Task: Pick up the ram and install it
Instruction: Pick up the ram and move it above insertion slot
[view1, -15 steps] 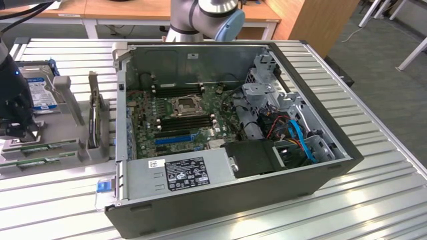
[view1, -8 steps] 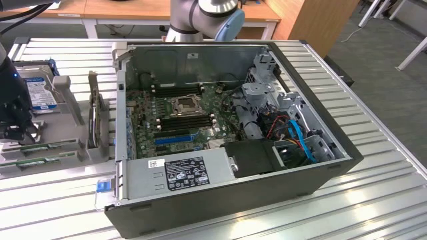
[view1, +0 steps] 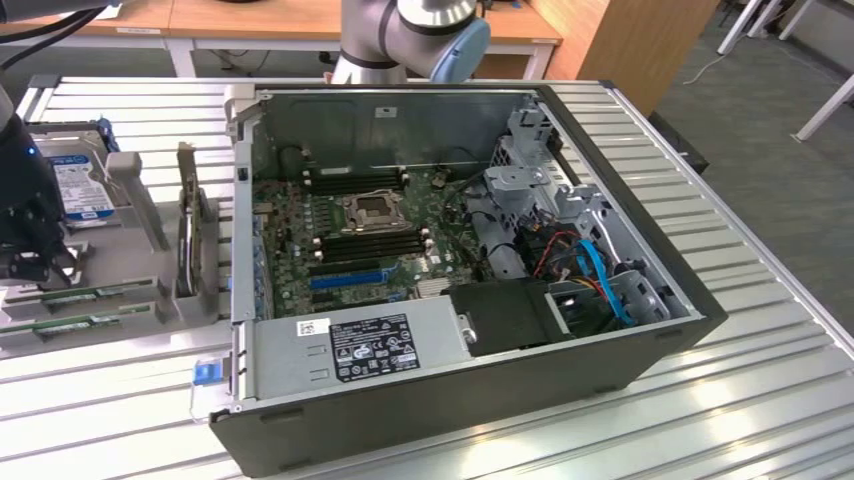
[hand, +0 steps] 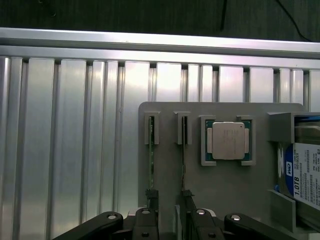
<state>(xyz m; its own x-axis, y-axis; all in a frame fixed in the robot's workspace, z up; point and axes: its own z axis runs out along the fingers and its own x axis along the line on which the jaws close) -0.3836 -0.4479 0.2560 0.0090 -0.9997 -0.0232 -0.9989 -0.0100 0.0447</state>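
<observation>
hovering above grey tray (hand: 165, 112) | gripper (hand: 169, 210) released, holding nothing | ram (hand: 151, 162) on edge in tray

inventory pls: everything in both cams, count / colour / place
computer case: 1, black, lying open on the table, middle of the exterior view
motherboard: 1, green, inside the case
power supply: 1, grey with a black label, inside the case at its front edge
cables: several, mostly blue, in the case toward the exterior view's right
holder tray: 1, grey, on the table at the exterior view's left of the case
ram sticks: 2, green, in tray slots side by side
processor: 1, silver, in a tray pocket beside the ram slots
hard drive: 1, blue-and-white label, in the tray past the processor
table: 1, silver, slatted
arm: 1, grey with blue caps, behind the case
gripper: 1, black, open, at one end of the ram sticks
</observation>
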